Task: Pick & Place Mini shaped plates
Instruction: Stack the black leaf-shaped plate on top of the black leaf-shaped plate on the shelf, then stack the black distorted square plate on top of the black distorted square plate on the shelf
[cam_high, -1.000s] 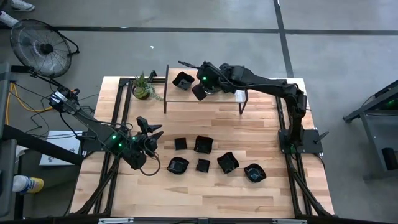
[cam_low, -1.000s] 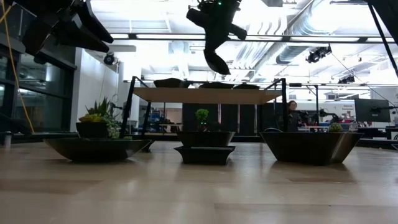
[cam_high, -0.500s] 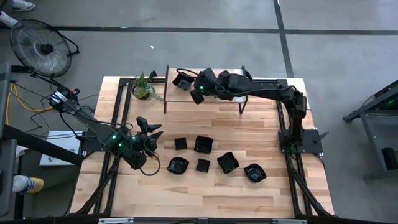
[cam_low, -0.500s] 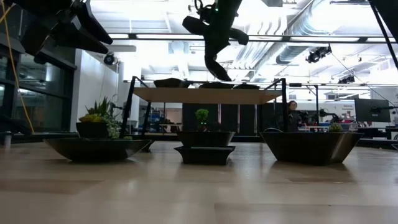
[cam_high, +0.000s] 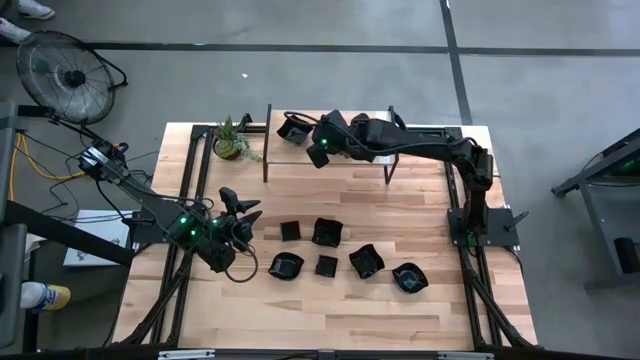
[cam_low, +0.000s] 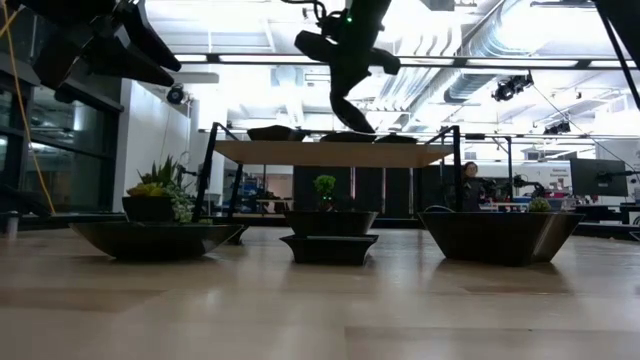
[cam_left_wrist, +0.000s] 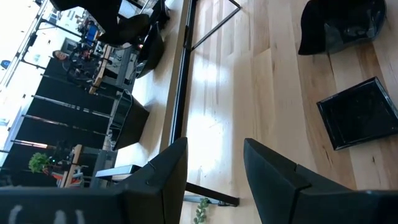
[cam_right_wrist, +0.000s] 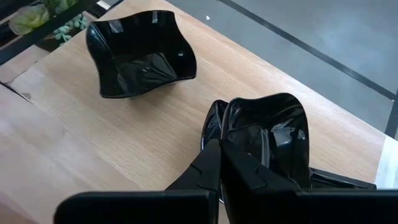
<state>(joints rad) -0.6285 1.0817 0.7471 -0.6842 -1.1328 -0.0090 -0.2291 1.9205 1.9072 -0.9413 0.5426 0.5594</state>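
Over the raised wooden shelf, the right claw pinches the rim of a glossy black wavy plate; lower it flat beside the other plate before releasing, judging clearance carefully.

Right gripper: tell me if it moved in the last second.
Yes. The right gripper moved down a little over the shelf.
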